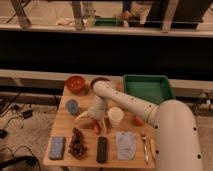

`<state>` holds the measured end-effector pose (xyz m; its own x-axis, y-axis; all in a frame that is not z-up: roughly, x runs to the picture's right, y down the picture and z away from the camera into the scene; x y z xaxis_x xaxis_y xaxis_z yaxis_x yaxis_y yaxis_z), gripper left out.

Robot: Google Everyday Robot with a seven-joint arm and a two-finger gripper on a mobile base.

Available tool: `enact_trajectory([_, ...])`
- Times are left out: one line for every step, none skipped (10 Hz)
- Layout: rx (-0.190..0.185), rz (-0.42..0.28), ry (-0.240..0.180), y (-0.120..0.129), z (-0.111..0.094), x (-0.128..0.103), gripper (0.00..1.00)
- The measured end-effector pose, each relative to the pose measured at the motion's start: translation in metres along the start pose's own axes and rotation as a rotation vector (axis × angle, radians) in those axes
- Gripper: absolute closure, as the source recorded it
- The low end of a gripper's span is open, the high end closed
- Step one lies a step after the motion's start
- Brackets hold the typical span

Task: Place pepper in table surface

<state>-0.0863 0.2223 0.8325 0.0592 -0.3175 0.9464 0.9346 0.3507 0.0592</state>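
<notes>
Beyond the worktop [64, 131] runs a dark wall with a pale ledge below it, and above that a bright area crossed by metal posts. On the floor to the left lie dark cables.

The worktop is a light wooden rectangle with plank lines running lengthwise. One white robot arm [135, 104] reaches over it from the lower right, bends near the far edge and points down toward the middle. Its pincer [96, 120] hangs low over the wood just left of centre, its fingers spread apart with nothing clamped between them. The pepper [96, 127], a single slim red-orange piece, lies on the wood right under the pincer, between the fingertips; whether they touch it cannot be told.

Counting the rest: one red bowl [76, 84] at the far left corner, and a second dark reddish bowl [98, 80] beside it, partly behind the arm. One green tray [146, 88] sits at the far right. One blue-grey cup [72, 106] stands on the left side, and one white paper cup [115, 116] stands just right of the pincer. One round orange fruit [138, 120] shows beside the arm. Along the near edge, from left to right: one blue sponge-like block [57, 147], one dark grape bunch [77, 143], one black bar-shaped object [102, 149], one pale grey cloth [125, 144], and what looks like two pieces of cutlery [145, 147] side by side.
</notes>
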Motion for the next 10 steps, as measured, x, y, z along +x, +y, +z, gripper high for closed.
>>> enact_trajectory([0.001,-0.002,-0.003,-0.0018,0.0016,0.0003,0.04])
enact_trajectory([0.004,-0.001,-0.004,-0.0014,0.0015,0.0011,0.15])
enact_trajectory([0.007,0.001,-0.003,-0.0004,0.0009,0.0017,0.22])
enact_trajectory([0.01,0.003,-0.001,0.0005,0.0,0.0022,0.35])
enact_trajectory([0.01,0.002,0.0,0.0006,-0.0003,0.0024,0.4])
enact_trajectory([0.011,0.002,0.0,0.0005,-0.0017,0.0024,0.42])
enact_trajectory([0.014,0.002,-0.005,-0.0006,-0.0037,0.001,0.42])
enact_trajectory([0.012,0.001,-0.003,0.0,-0.0056,0.0016,0.42])
enact_trajectory([0.011,0.001,0.005,0.0009,-0.0048,0.0048,0.42])
enact_trajectory([0.009,-0.002,0.0,-0.0013,-0.0056,0.0029,0.42])
